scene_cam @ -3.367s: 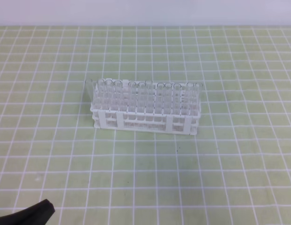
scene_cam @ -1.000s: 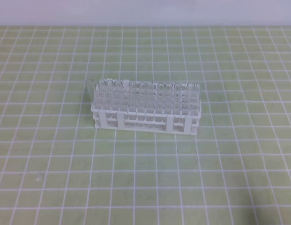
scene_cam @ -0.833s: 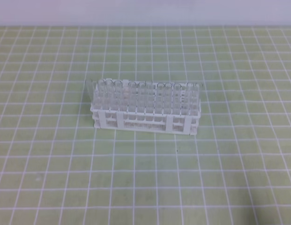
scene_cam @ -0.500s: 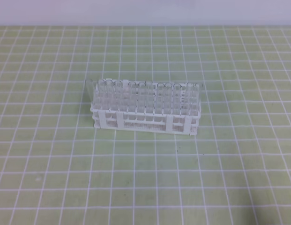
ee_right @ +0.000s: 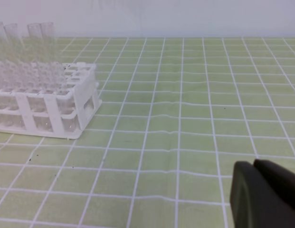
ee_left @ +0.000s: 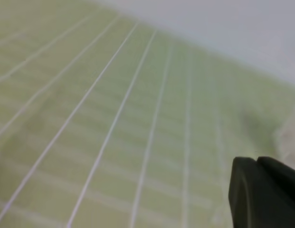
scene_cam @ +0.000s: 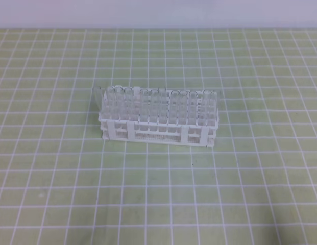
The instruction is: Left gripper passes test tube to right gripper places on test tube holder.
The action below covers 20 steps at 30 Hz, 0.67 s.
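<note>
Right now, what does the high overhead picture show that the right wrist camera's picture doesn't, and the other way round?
Only the overhead view shows the whole white test tube holder with its full row of clear tubes, and no robot arm at all. Only the right wrist view shows a black part of the right gripper in the bottom corner. Both show the holder standing on the green gridded mat.

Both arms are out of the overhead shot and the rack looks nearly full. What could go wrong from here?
1. The test tube holder is crowded with clear tubes, so an incoming tube may strike a neighbour's rim.
2. One tube in the rack's left end appears to lean outward; a nudge might topple it.
3. The tubes are nearly see-through and the left wrist view is blurred, so a grasp could be misjudged. Only a dark corner of each gripper shows, so the jaw state is unknown.
</note>
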{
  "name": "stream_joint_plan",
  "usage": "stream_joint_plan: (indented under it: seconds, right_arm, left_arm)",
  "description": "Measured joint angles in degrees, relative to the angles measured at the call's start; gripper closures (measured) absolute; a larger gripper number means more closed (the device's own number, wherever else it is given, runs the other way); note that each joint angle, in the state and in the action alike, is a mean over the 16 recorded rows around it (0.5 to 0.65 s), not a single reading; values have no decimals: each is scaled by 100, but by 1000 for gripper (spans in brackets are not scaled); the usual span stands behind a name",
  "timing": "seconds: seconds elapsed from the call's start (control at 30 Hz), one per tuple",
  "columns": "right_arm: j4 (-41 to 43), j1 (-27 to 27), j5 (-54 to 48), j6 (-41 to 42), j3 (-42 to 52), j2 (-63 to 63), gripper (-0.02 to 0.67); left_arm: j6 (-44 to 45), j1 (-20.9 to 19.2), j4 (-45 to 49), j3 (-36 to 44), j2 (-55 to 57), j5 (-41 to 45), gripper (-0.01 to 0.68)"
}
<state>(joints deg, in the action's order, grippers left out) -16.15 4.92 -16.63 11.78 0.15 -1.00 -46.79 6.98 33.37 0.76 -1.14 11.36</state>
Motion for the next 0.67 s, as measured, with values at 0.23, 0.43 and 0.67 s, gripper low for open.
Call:
stream_joint_plan:
  seconds: [0.23,0.43,0.67]
  right_arm:
    - [0,0,0,0,0,1,665]
    - [0,0,0,0,0,1,665]
    - [0,0,0,0,0,1,665]
  left_arm:
    - [2775,5,-2148,30,-46,628,675]
    - [4151,2,-3041,30,-57,632,674]
    - [4443,0,-3297,32,-60,693,674]
